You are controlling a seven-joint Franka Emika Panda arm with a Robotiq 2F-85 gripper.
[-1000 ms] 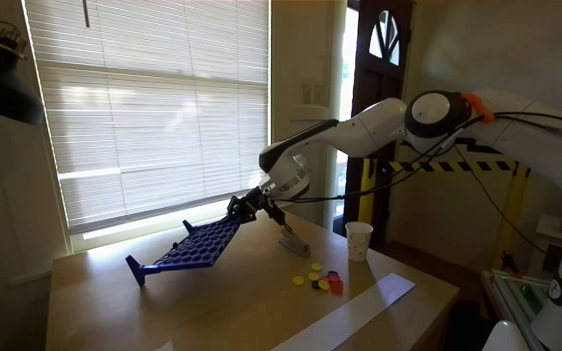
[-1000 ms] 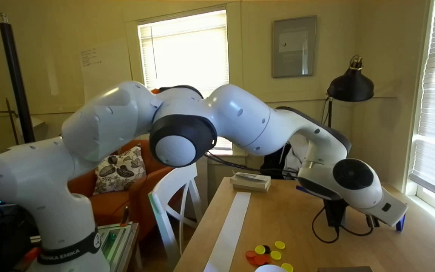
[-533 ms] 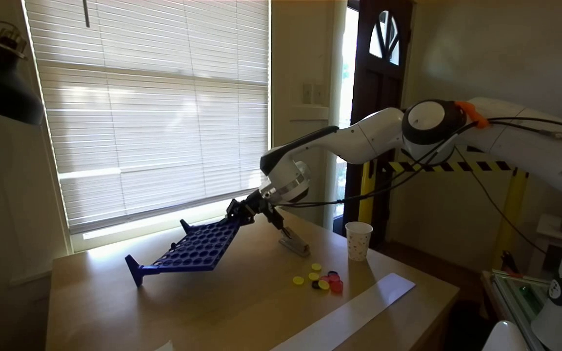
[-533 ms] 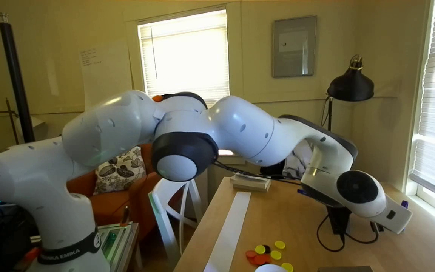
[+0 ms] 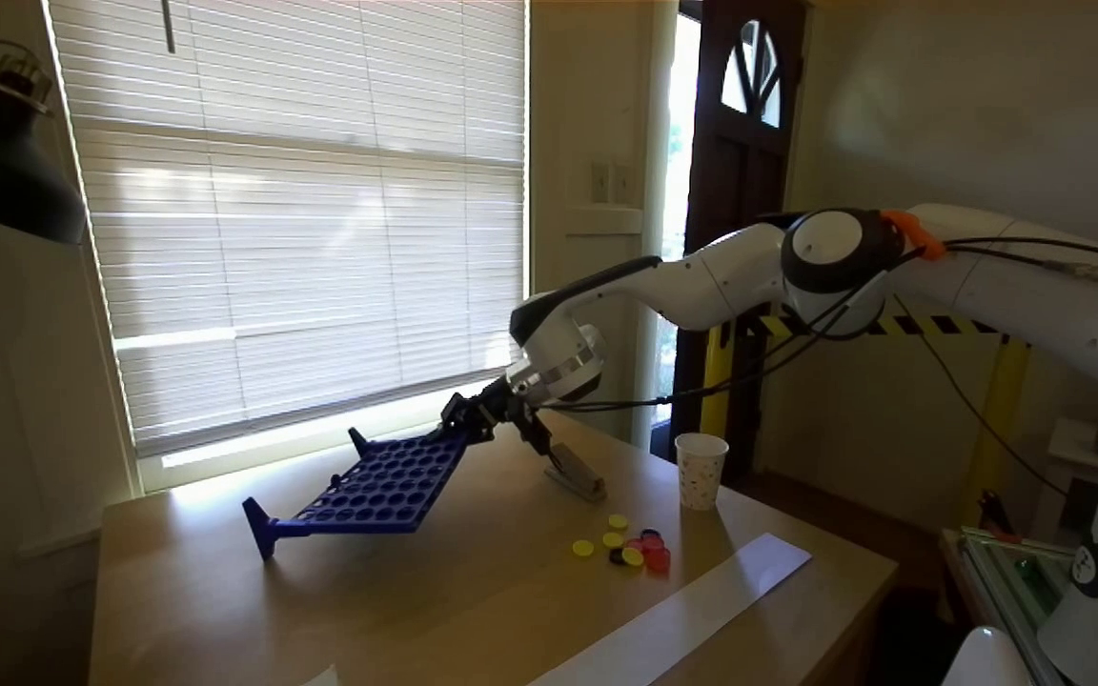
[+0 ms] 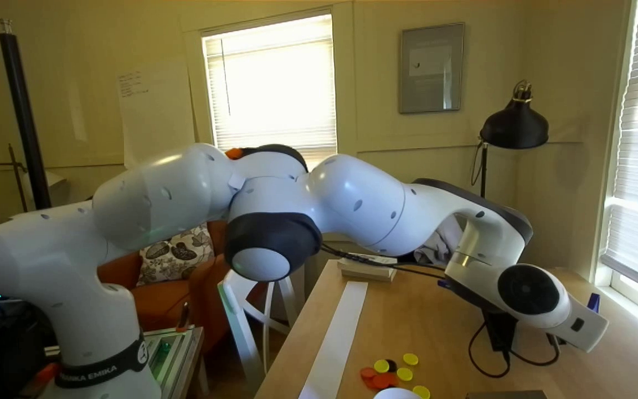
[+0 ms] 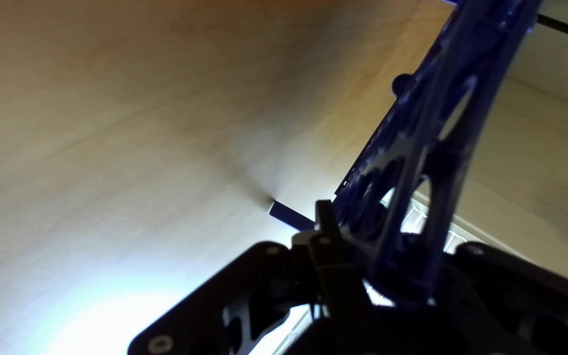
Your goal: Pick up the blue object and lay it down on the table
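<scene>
We've got the fingers (image 7: 332, 261) pinching the board (image 5: 379, 488) by one edge, held end up, tilted over the worktop (image 5: 473, 610). If we let go this high, that edge could drop and smack down; push lower and the feet (image 5: 262, 530) might catch and twist it loose. Our count: one board, one cup (image 5: 701, 474), one paper strip (image 5: 678, 624), four yellow discs (image 5: 583, 549), two dark ones (image 5: 617, 555); reds (image 5: 659, 560) overlap, can't tell.

Place: a home is indicated
Orange armchair (image 6: 161, 302): leaf-print cushion (image 6: 178, 257) is seated
Wall (image 6: 379, 72): framed picture (image 6: 431, 69) is hung
</scene>
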